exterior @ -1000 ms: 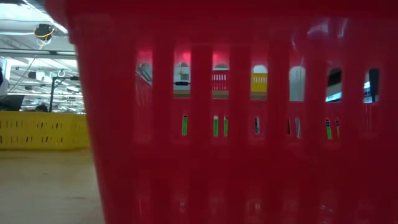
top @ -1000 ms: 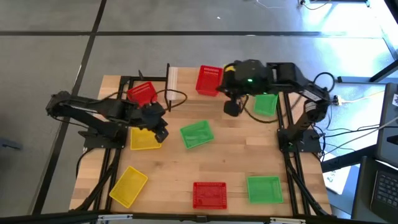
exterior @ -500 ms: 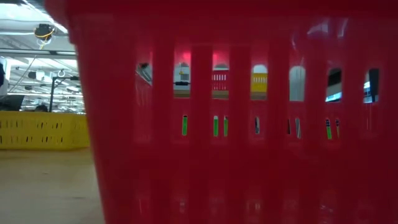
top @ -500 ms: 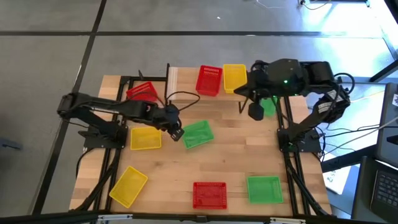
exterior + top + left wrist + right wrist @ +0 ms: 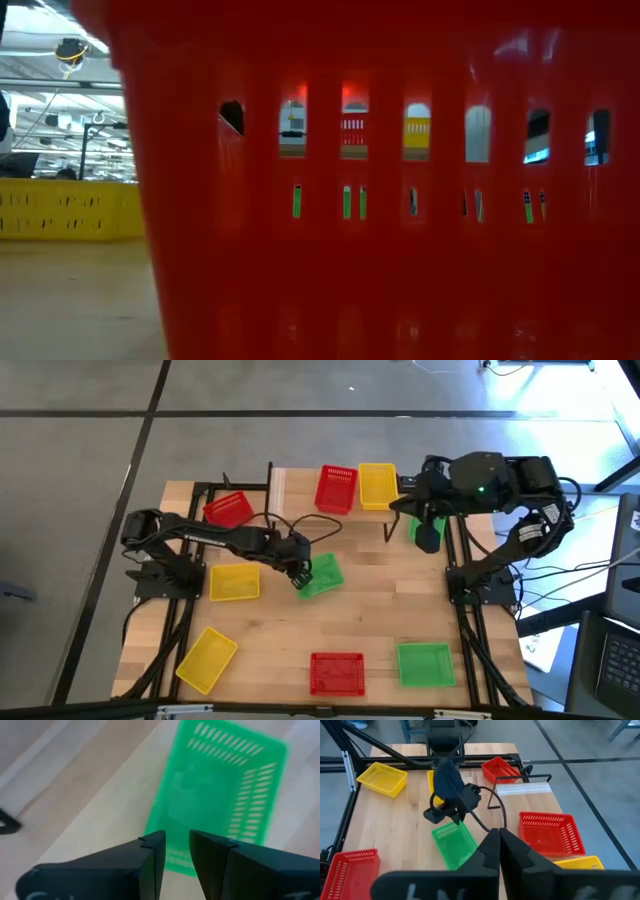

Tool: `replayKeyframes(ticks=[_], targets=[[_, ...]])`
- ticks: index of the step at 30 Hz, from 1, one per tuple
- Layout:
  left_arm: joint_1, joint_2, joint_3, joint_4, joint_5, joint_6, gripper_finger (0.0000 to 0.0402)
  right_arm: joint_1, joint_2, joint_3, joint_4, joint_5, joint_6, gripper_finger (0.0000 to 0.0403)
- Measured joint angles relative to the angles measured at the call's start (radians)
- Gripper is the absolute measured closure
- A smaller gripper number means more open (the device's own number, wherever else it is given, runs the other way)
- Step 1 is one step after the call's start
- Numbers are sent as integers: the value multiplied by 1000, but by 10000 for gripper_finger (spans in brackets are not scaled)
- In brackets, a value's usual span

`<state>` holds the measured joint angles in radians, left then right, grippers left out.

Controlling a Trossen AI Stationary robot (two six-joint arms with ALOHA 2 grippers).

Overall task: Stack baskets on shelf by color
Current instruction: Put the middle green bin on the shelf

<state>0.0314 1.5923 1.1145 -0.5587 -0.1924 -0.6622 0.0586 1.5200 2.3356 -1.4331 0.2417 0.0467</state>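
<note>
Green basket (image 5: 322, 574): shallow mesh, flat on table; left tool (image 5: 301, 573) released above.

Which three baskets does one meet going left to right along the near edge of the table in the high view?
Yellow basket → red basket → green basket.
</note>
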Motion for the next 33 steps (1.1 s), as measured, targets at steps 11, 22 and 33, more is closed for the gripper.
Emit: replayKeyframes(ticks=[11,22,33], targets=[[34,84,0,48,-7,91,322,0,0,0,-3,0,28,403],[34,99,0,46,-31,191,322,0,0,0,-13,1,31,403],[39,169,0,56,-26,205,323,0,0,0,-17,1,35,403]])
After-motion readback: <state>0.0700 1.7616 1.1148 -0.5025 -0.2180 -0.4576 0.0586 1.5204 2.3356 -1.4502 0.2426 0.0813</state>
